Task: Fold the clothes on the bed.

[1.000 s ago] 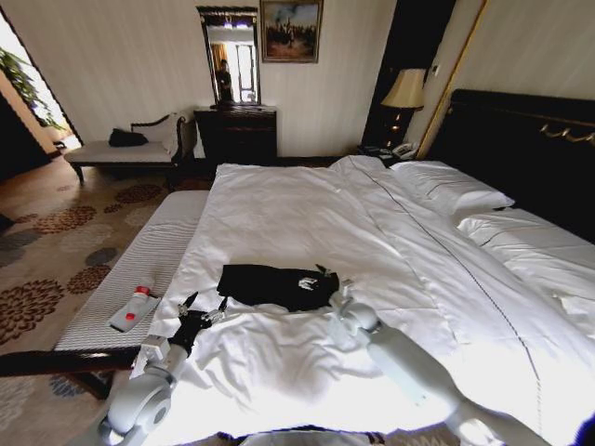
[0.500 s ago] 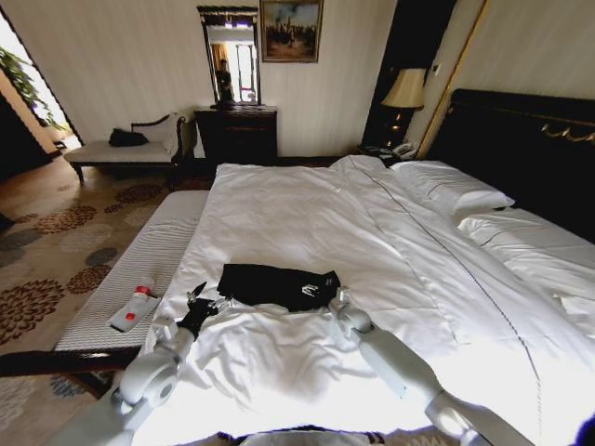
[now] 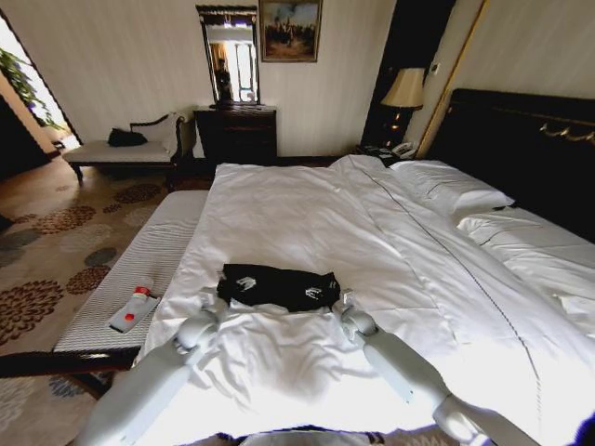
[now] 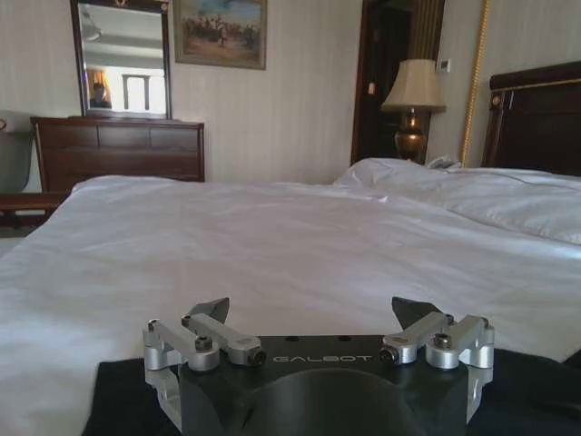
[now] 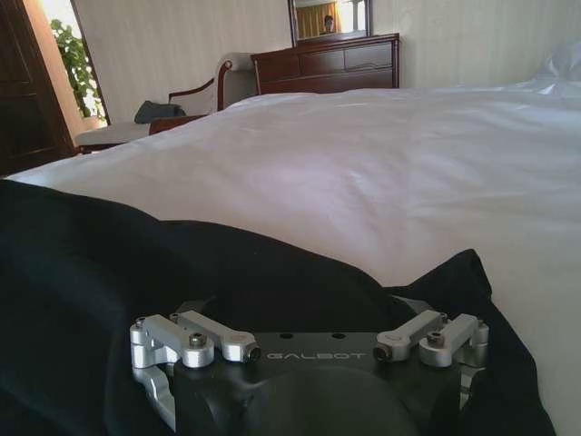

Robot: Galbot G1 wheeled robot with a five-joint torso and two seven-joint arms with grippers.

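The black short-sleeved cotton T-shirt [image 3: 279,286] lies folded into a flat band on the white duvet of the large dark-framed bed [image 3: 307,214], at about 6 o'clock on the cover, near the foot edge. The left gripper [image 3: 244,282] moves over the shirt's 9 o'clock end, its fingers [image 4: 211,313] spread wide, closed on nothing. The right gripper [image 3: 313,294] sits on the 3 o'clock end, linkages splayed wide, black cloth [image 5: 136,272] bunched around its jaws; it does not pinch the fabric.
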